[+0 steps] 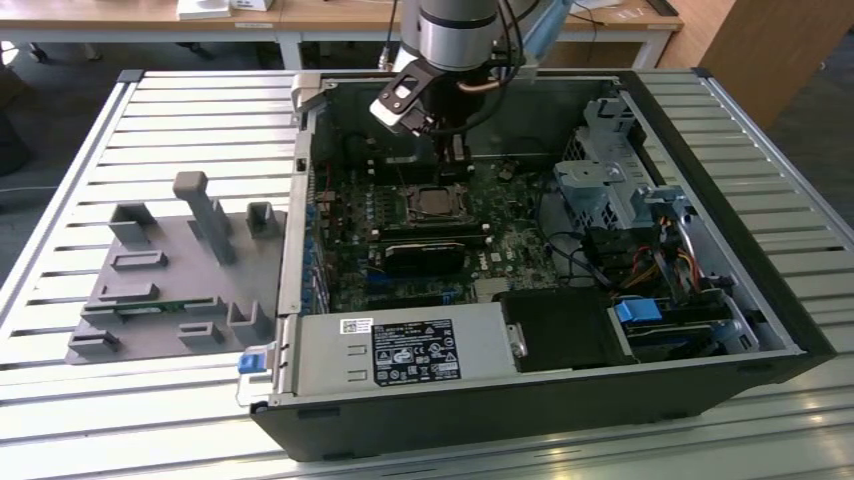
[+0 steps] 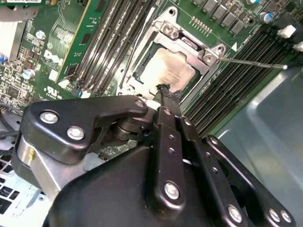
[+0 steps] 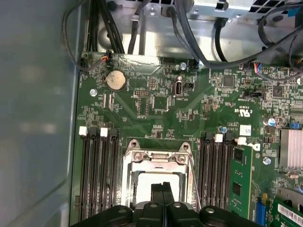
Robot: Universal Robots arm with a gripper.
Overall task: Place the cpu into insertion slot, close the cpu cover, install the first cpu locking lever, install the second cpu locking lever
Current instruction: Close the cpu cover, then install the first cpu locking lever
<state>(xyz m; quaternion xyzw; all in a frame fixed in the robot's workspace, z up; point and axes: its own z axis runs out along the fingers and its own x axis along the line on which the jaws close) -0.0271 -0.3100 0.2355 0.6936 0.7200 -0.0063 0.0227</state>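
The cpu point(image 2: 166, 70) lies flat in the insertion slot point(image 1: 434, 204) on the green motherboard, its pale metal top showing. The cpu cover point(image 2: 189, 43) is a silvery frame lying down around the chip, and it is also seen in the first wrist view as the cpu cover point(image 3: 157, 158). A thin locking lever point(image 2: 253, 62) sticks out sideways from the socket corner. A second lever rod point(image 3: 191, 182) runs along the socket's side. My gripper point(image 2: 167, 92) is shut with nothing between its fingers. Its tip hangs just over the socket's edge, and in the exterior view my gripper point(image 1: 454, 165) sits just behind the socket.
Rows of black memory slots point(image 3: 99, 175) flank the socket. A grey power-supply box point(image 1: 394, 355) fills the case front, and drive cages with cables point(image 1: 627, 210) line the exterior view's right. A grey fixture plate point(image 1: 174, 270) lies outside the case on the exterior view's left.
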